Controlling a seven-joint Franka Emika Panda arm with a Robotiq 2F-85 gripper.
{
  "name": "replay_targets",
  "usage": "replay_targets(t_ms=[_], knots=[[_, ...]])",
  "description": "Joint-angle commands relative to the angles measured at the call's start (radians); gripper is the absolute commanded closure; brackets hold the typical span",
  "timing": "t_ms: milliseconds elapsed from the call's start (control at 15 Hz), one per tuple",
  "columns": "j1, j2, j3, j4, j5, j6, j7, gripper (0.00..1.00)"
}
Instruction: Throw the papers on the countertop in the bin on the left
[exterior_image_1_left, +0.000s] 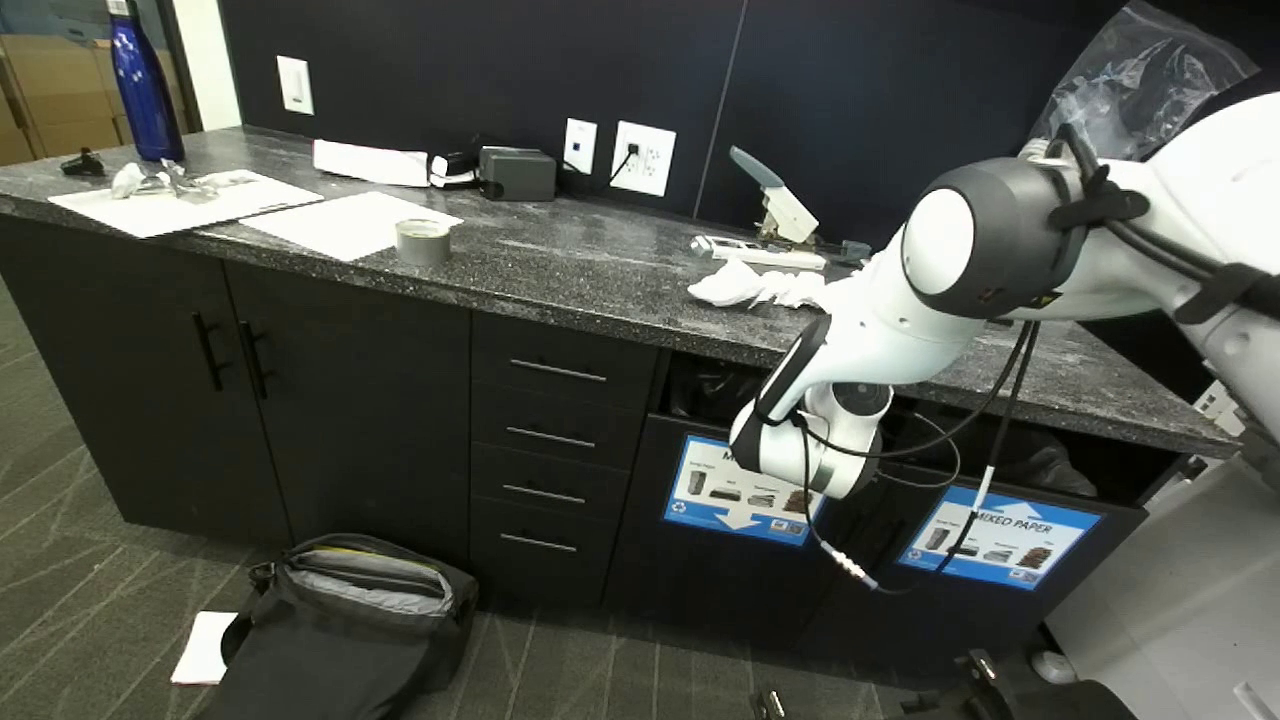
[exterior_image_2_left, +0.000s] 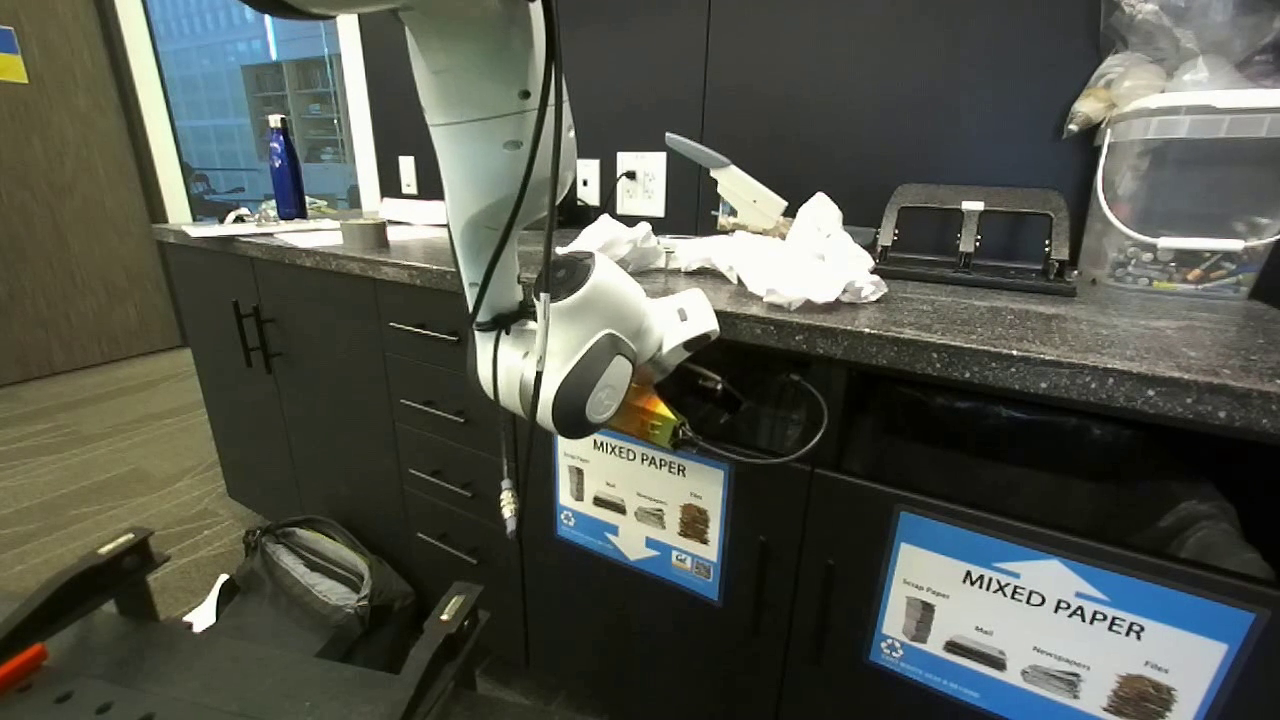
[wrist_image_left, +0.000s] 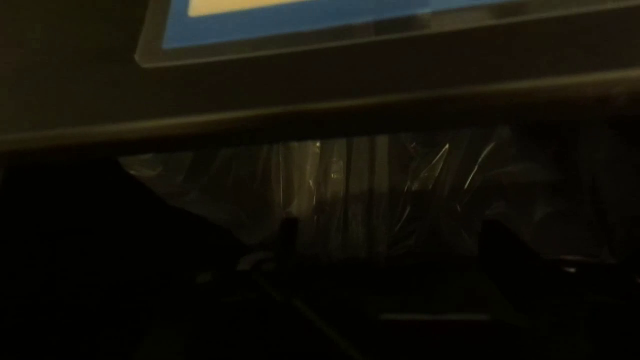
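Crumpled white papers (exterior_image_2_left: 800, 260) lie in a loose pile on the dark speckled countertop (exterior_image_2_left: 1150, 335); in an exterior view the arm partly covers the papers (exterior_image_1_left: 740, 285). Below the counter edge, my wrist reaches into the opening of the left bin (exterior_image_2_left: 760, 490), and the gripper shows at the opening in one exterior view. The wrist view is very dark. There the gripper (wrist_image_left: 390, 221) stands open, its two black fingers (wrist_image_left: 289, 235) wide apart. A shiny plastic liner (wrist_image_left: 345, 185) shows behind the gap, and no paper can be made out between the fingers.
A second bin (exterior_image_2_left: 1060, 620) with a like label stands to the right. On the counter are a hole punch (exterior_image_2_left: 970, 235), a clear bucket (exterior_image_2_left: 1180, 225), an upright-lidded stapler (exterior_image_2_left: 745, 195), a tape roll (exterior_image_1_left: 422, 243) and flat sheets (exterior_image_1_left: 345, 222). A bag (exterior_image_1_left: 350, 630) lies on the floor.
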Motion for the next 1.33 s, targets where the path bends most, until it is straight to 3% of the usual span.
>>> replay_targets(t_ms=[0,200,467,533,800,1000,1267], knots=[[0.054,-0.222,-0.056,-0.202,-0.006,-0.185,-0.067,0.00],[0.161,-0.339,-0.174,-0.326,-0.002,-0.405,-0.078,0.00],[0.368,-0.500,-0.406,-0.445,-0.012,-0.694,-0.101,0.00],[0.386,-0.552,-0.452,-0.467,-0.159,-0.758,0.001,0.00],[0.432,-0.726,-0.553,-0.402,-0.448,-1.039,0.166,0.00],[0.399,-0.809,-0.538,-0.276,-0.656,-1.259,0.331,0.00],[0.256,-0.810,-0.399,-0.110,-0.754,-1.420,0.457,0.00]])
